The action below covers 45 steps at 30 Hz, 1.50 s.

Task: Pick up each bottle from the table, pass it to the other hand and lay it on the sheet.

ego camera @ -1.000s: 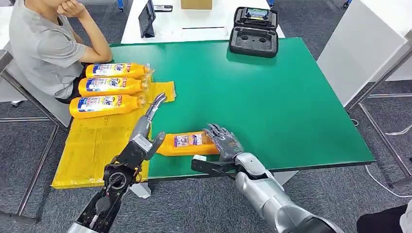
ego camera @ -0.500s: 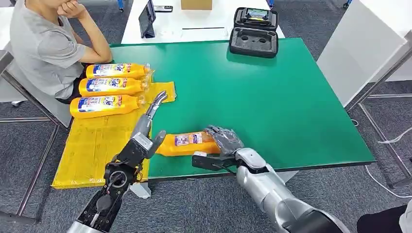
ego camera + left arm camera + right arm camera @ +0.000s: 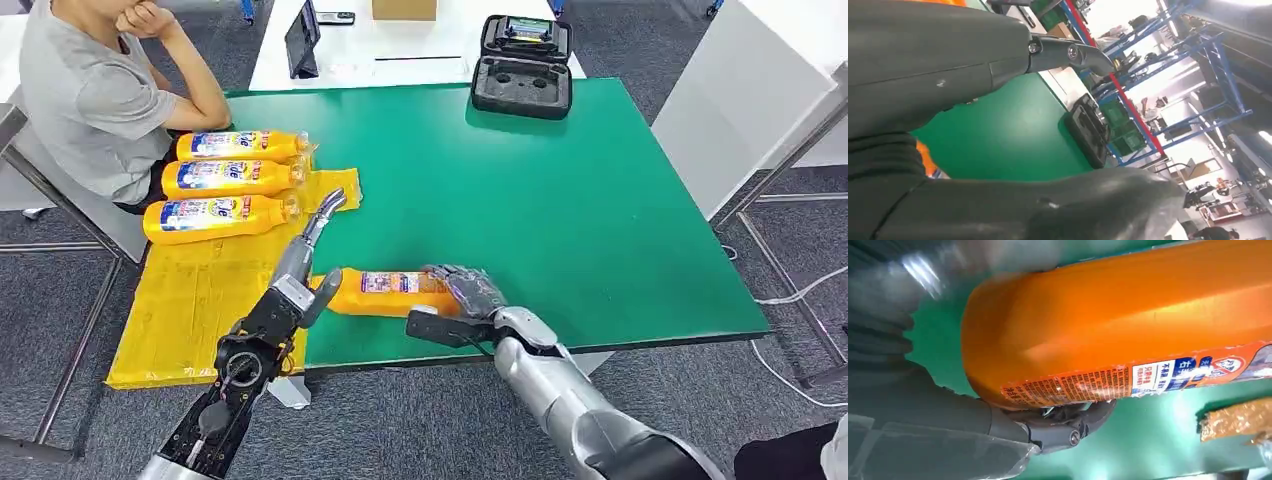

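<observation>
Gripping the base end of an orange plastic bottle with a printed label (image 3: 385, 292), the right hand (image 3: 468, 292) has its fingers (image 3: 1068, 427) curled around it, so the bottle is held near the front edge of the green bench (image 3: 560, 210); I cannot tell whether it touches the bench. The left hand (image 3: 305, 260) hovers at the bottle's other end, fingers spread and stretched forward, holding nothing. Three more orange bottles (image 3: 215, 180) lie side by side on the crinkled yellow sheet (image 3: 200, 300) at the bench's left. A seated person in a grey shirt (image 3: 90, 100) is beside them.
</observation>
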Each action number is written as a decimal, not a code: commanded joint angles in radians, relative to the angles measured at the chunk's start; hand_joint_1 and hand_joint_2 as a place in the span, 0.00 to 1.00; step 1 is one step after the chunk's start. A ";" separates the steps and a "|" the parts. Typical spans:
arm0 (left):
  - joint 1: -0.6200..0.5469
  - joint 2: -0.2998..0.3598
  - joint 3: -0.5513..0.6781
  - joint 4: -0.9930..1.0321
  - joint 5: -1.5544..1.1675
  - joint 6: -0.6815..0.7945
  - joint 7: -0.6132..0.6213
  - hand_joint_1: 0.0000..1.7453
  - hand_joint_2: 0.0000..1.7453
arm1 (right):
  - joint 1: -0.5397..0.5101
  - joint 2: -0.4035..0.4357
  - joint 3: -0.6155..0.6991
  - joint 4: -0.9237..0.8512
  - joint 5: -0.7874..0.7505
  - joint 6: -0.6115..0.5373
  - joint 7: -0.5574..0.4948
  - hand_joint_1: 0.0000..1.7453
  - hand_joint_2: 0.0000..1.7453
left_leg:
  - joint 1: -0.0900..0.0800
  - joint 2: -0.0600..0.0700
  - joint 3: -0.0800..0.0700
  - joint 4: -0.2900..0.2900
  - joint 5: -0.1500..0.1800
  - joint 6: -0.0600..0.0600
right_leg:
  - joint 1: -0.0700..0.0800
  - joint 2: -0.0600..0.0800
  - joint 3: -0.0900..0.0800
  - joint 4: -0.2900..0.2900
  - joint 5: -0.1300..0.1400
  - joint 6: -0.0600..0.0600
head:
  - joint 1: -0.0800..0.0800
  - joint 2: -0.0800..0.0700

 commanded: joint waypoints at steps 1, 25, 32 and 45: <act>-0.048 -0.002 0.012 0.071 0.011 0.019 0.000 0.00 0.00 | 0.008 0.022 -0.151 0.035 -0.117 -0.082 -0.087 1.00 1.00 | 0.000 -0.001 0.003 -0.001 -0.001 0.000 | 0.000 -0.002 0.004 -0.001 -0.001 0.000 | 0.000 0.000; 0.039 0.008 0.005 -0.038 0.104 0.224 -0.084 0.00 0.00 | 0.165 0.053 -0.273 -0.208 -0.476 -0.147 -0.231 1.00 1.00 | 0.000 0.000 0.001 -0.001 -0.001 0.000 | 0.000 0.000 0.001 -0.001 -0.001 0.000 | 0.000 0.000; 0.088 -0.014 -0.042 0.002 0.217 0.146 -0.071 0.00 0.00 | 0.299 0.038 -0.225 -0.506 -0.639 -0.218 -0.231 1.00 1.00 | -0.001 -0.001 0.001 -0.001 -0.001 0.000 | -0.001 -0.002 0.001 -0.001 -0.001 0.000 | 0.000 0.000; 0.113 -0.007 -0.044 0.002 0.280 0.094 -0.065 0.00 0.00 | 0.341 0.031 -0.182 -0.635 -0.668 -0.239 -0.231 1.00 1.00 | -0.001 0.000 -0.001 -0.001 -0.001 0.000 | -0.001 -0.001 -0.001 -0.001 -0.001 0.000 | 0.000 0.000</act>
